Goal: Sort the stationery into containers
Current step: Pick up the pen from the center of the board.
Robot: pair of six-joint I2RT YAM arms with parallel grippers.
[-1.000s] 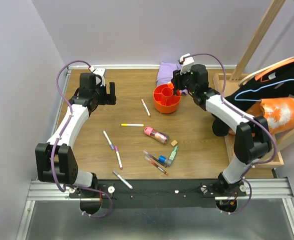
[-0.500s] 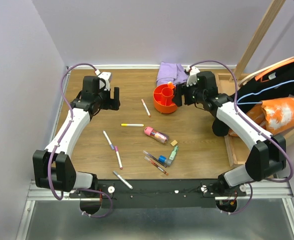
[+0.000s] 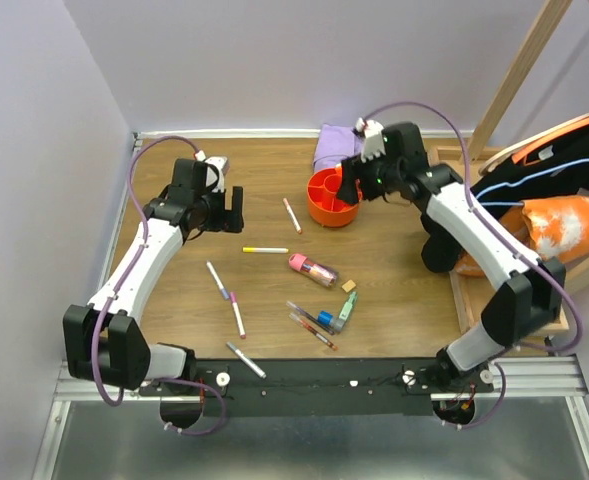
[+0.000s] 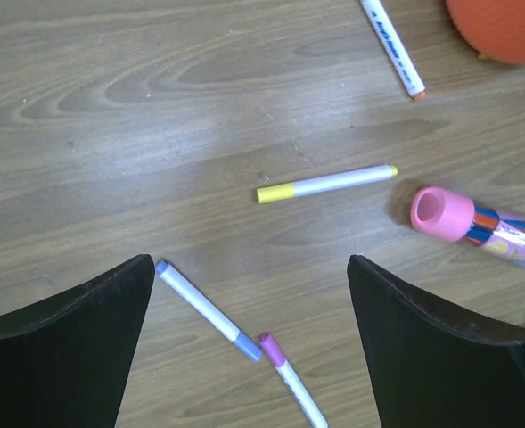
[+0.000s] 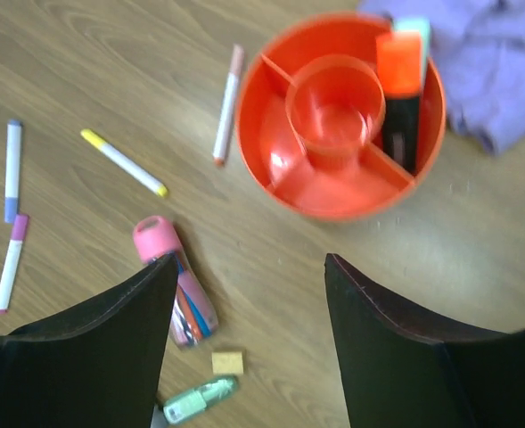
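The orange cup (image 3: 324, 214) stands at the back middle; in the right wrist view (image 5: 315, 192) one compartment holds an orange highlighter (image 5: 398, 67). My right gripper (image 3: 352, 186) (image 5: 250, 259) is open and empty, hovering just right of the cup. My left gripper (image 3: 230, 208) (image 4: 249, 260) is open and empty above the table's left part. On the table lie a yellow-tipped pen (image 3: 265, 250) (image 4: 326, 182), an orange-tipped pen (image 3: 291, 215), a pink tube (image 3: 313, 269) (image 5: 175, 276), a tan eraser (image 3: 349, 286), a mint highlighter (image 3: 346, 311), a blue-capped pen (image 4: 207, 309) and a purple-capped pen (image 4: 291, 379).
A lilac cloth (image 3: 336, 145) lies behind the cup. Red pens (image 3: 309, 325) and a grey pen (image 3: 245, 360) lie near the front edge. A wooden tray (image 3: 459, 290) and orange and black bags (image 3: 564, 220) stand at the right.
My left gripper has moved nearer and to the right, toward the loose pens. My right wrist swung right of the cup, then rose and turned back toward it.
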